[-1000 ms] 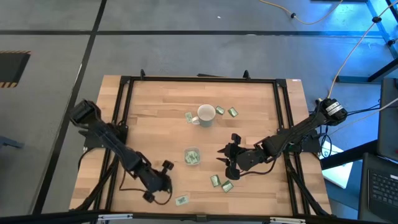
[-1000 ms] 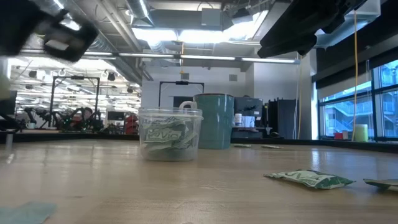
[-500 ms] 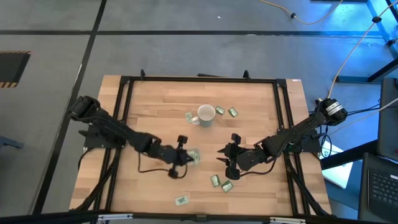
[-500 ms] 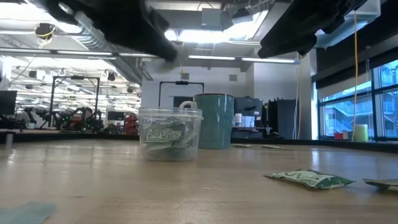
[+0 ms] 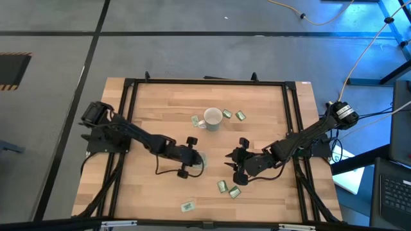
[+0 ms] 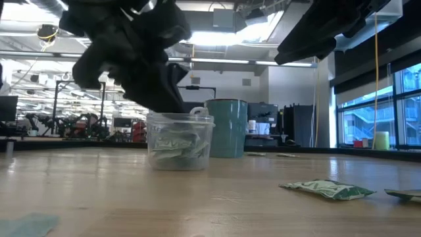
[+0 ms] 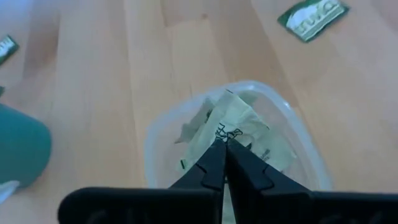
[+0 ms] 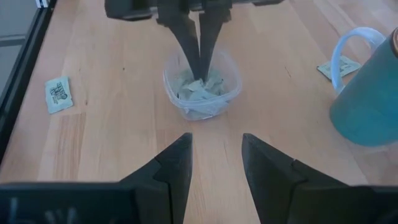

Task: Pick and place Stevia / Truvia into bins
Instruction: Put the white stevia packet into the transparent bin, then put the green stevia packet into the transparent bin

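Observation:
The clear cup [image 5: 198, 162] stands mid-table and holds several green-and-white sachets [image 8: 200, 92]. My left gripper [image 5: 192, 160] is over it, its fingers pointing down into the cup and shut on a sachet [image 7: 235, 121]; it also shows in the low view [image 6: 176, 105]. My right gripper [image 5: 234, 168] hangs open and empty above the table, to the right of the cup. Loose sachets lie flat near the table's near edge [image 5: 187, 206], near my right gripper [image 5: 222, 186] and by the mug [image 5: 241, 116]. My left gripper pinches a sachet by its near edge [image 7: 225, 135] between its two fingertips. The fingers [image 8: 189, 46] come from above, slanting down inside the cup's rim. The sachet sits tilted on the other sachets in the cup.
A mug with a handle [image 5: 212, 119] stands beyond the cup toward the far edge, with sachets [image 5: 194, 120] [image 5: 227, 114] on either side. Another sachet [image 5: 234, 192] lies near my right gripper. A black frame [image 5: 205, 81] runs round the table.
My left gripper has gone from near the table's near edge, by the sachet lying there, toward the far right to the cup, and now has its fingers inside the cup. The sachets in the cup have shifted. That near-edge sachet has stayed in place.

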